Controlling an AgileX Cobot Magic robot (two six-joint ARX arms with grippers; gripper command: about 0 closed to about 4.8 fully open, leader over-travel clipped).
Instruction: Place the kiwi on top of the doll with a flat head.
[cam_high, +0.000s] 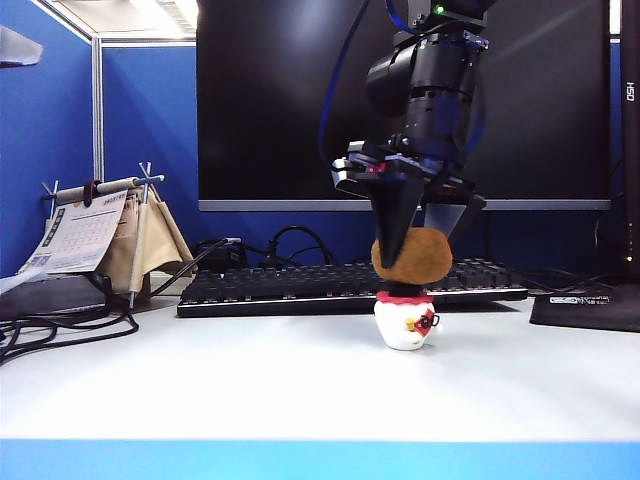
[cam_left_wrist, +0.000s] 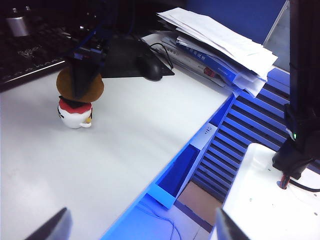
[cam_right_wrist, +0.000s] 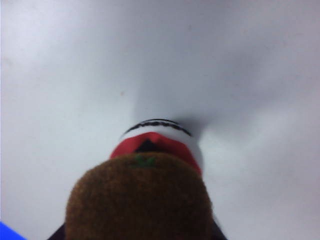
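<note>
Kiwi (cam_high: 412, 256) position: resting on the flat black top of the doll with a flat head (cam_high: 407, 320), which stands upright on the white tabletop (cam_high: 300, 390) in front of a black keyboard (cam_high: 290, 288). The right end effector (cam_high: 412, 245) points straight down from above, its 2 dark fingers (cam_high: 396, 215) closed against opposite sides of the kiwi. In the right wrist view the brown fuzzy kiwi (cam_right_wrist: 140, 200) fills the near field, with the doll's red collar (cam_right_wrist: 160, 142) and white body showing just beyond it.

The left end effector (cam_left_wrist: 137, 227) hangs well apart from the doll, over the tabletop's blue front edge; only its 2 fingertips (cam_left_wrist: 52, 227) show, spread wide with nothing between them. From that view the kiwi (cam_left_wrist: 80, 85) sits on the doll (cam_left_wrist: 75, 114), with a black mouse (cam_left_wrist: 152, 70) and a stack of papers (cam_left_wrist: 220, 47) farther along the tabletop. A desk calendar (cam_high: 85, 235) stands at the left of the exterior view
</note>
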